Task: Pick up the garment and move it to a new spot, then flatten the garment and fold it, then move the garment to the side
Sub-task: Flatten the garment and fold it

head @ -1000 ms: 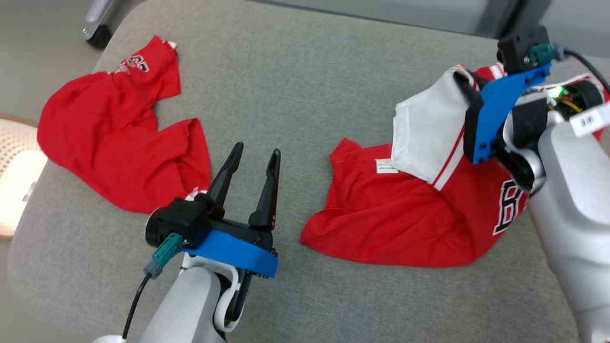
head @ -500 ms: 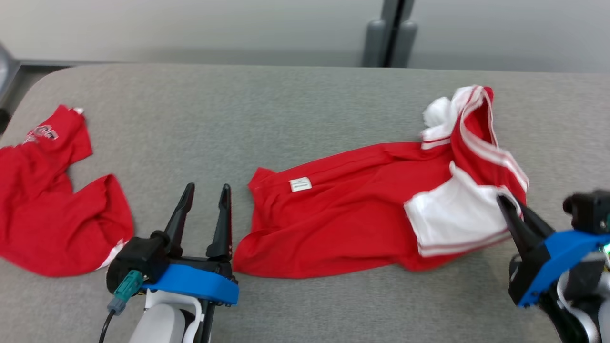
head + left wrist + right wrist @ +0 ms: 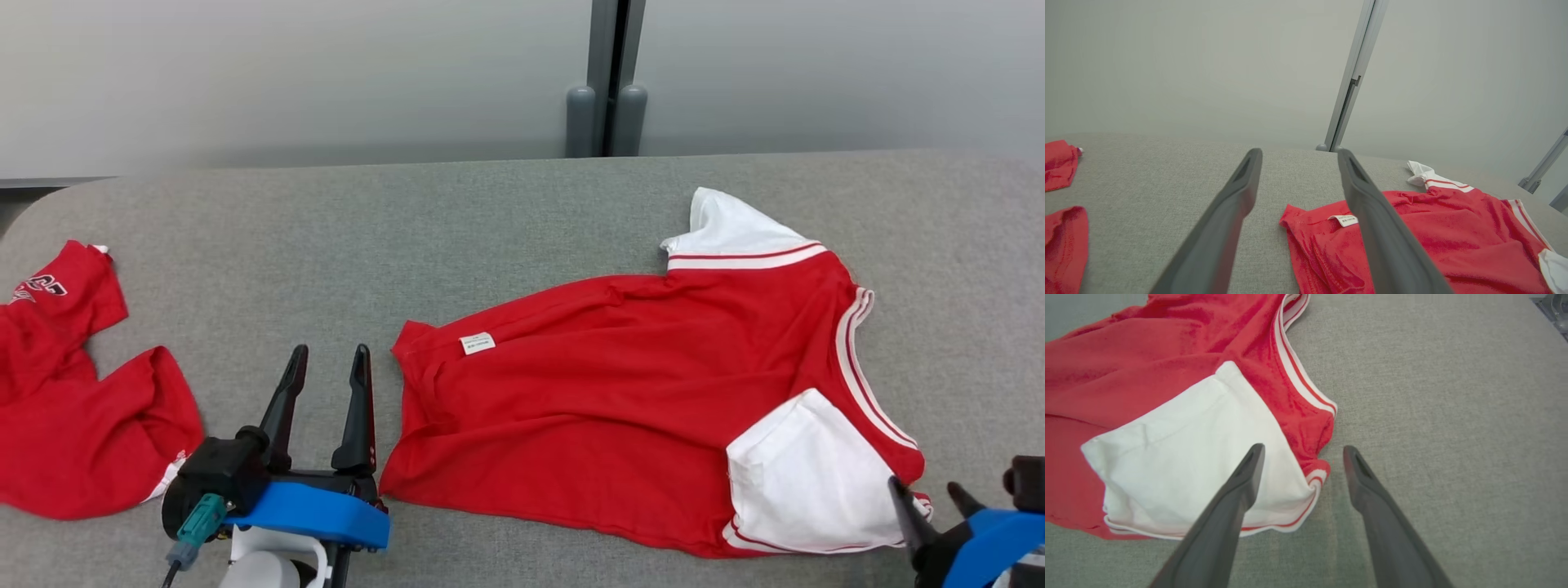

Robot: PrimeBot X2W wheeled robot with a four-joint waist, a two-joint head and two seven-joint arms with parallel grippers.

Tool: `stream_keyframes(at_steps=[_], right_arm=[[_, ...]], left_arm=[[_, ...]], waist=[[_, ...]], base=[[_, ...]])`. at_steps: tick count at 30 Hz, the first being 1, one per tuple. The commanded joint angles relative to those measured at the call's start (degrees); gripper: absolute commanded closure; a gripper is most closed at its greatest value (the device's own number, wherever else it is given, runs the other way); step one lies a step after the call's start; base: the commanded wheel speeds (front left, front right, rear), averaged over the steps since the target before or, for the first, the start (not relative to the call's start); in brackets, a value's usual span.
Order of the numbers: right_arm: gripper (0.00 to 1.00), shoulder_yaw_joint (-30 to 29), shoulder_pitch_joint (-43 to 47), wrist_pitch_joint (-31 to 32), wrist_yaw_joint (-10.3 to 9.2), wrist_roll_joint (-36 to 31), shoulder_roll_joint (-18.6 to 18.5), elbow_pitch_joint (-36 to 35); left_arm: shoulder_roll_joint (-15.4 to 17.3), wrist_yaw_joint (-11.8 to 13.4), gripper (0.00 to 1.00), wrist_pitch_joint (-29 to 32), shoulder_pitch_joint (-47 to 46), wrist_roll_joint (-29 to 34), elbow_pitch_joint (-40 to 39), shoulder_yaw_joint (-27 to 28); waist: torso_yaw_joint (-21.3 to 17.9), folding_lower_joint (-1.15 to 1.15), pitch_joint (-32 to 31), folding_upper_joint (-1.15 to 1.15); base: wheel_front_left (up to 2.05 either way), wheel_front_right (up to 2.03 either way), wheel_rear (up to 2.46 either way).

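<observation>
A red garment (image 3: 620, 408) with white sleeves and striped trim lies spread on the grey cushion (image 3: 490, 229), a small white label near its left hem. The same garment (image 3: 1433, 241) shows at the lower right of the left wrist view. My left gripper (image 3: 326, 363) stands open just left of the hem, with nothing between its fingers. My right gripper (image 3: 928, 492) is open at the lower right, right at the near white sleeve (image 3: 1196, 457) and holding nothing. The garment's red body (image 3: 1147, 355) fills the upper left of the right wrist view.
A second red garment (image 3: 73, 408) with lettering lies crumpled at the cushion's left end, also seen as a red garment (image 3: 1061, 220) at the left wrist view's left edge. A pale wall with a grey post (image 3: 604, 82) stands behind the cushion.
The camera has tilted up. My right gripper let go of the white sleeve and drew back toward the lower right. The garment now lies flatter and more spread out.
</observation>
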Motion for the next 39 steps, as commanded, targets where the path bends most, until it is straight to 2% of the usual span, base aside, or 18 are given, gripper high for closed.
stream_keyframes(at_steps=[1,6,11,15,21,28,31,32,33,36,37,39], right_arm=[[0.00,-0.9,0.5,0.0,0.03,-0.5,0.5,-1.1],[0.00,-1.5,-3.6,1.6,0.03,-0.5,0.9,-4.7],[0.00,1.0,-11.4,9.4,0.03,0.6,0.1,-3.7],[0.00,0.6,-20.0,15.0,0.02,-0.2,-2.0,1.6],[0.00,-2.7,-30.4,20.4,0.02,-2.9,-2.2,13.4],[0.00,-7.6,-37.0,20.5,0.02,-7.9,-1.4,24.4],[0.00,-8.0,-38.0,19.7,0.03,-9.2,-0.6,27.7],[0.60,-7.6,-38.0,19.2,0.03,-9.4,-0.3,28.6],[1.00,-6.9,-38.2,18.6,0.04,-9.6,-0.3,29.4],[1.00,-5.3,-38.7,16.7,0.10,-8.8,-0.4,30.3],[1.00,-3.5,-39.5,13.4,0.08,-7.9,-1.4,29.7],[1.00,-2.5,-39.9,11.9,0.05,-7.2,-2.0,29.3]], left_arm=[[0.0,-0.2,0.00,-0.2,0.5,0.3,-0.1,0.1],[-0.2,-0.3,0.00,-0.2,0.3,0.3,0.0,-0.1],[0.1,-0.3,0.00,-0.2,-0.5,0.6,-0.4,-0.2],[0.4,-0.4,0.00,-0.2,-1.5,0.9,-0.6,-0.9],[0.5,-0.4,0.00,-0.2,-3.4,1.1,-0.8,-2.2],[0.3,-0.3,0.00,-0.2,-5.4,0.5,-0.9,-4.2],[0.3,-0.3,0.00,-0.2,-6.2,0.3,-0.5,-5.3],[0.3,-0.3,0.00,-0.2,-6.3,0.1,-0.4,-5.5],[0.2,-0.3,0.00,-0.2,-6.5,0.0,-0.3,-5.6],[0.2,-0.3,0.00,-0.2,-6.6,-0.1,-0.1,-5.6],[0.2,-0.3,0.00,-0.2,-6.4,-0.2,0.2,-5.5],[0.2,-0.3,0.00,-0.2,-6.1,-0.3,0.3,-5.4]], waist=[[0.3,0.01,-0.1,0.00],[1.1,0.01,-0.1,0.00],[1.2,0.01,1.2,0.00],[1.9,0.01,3.2,0.00],[3.9,0.01,6.9,0.00],[6.5,0.01,10.2,0.00],[7.3,0.01,10.6,0.00],[7.5,0.01,10.6,0.00],[7.6,0.01,10.6,0.00],[7.7,0.01,10.3,0.00],[7.5,0.01,9.6,0.00],[7.4,0.01,9.2,0.00]], base=[[0.00,0.00,0.00],[0.00,0.00,0.00],[0.00,0.00,0.00],[0.00,0.00,0.00],[0.00,0.00,0.00],[0.00,0.00,0.00],[0.00,0.00,0.00],[0.00,0.00,0.00],[0.00,0.00,0.00],[0.00,0.00,0.00],[0.00,0.00,0.00],[0.00,0.00,0.00]])
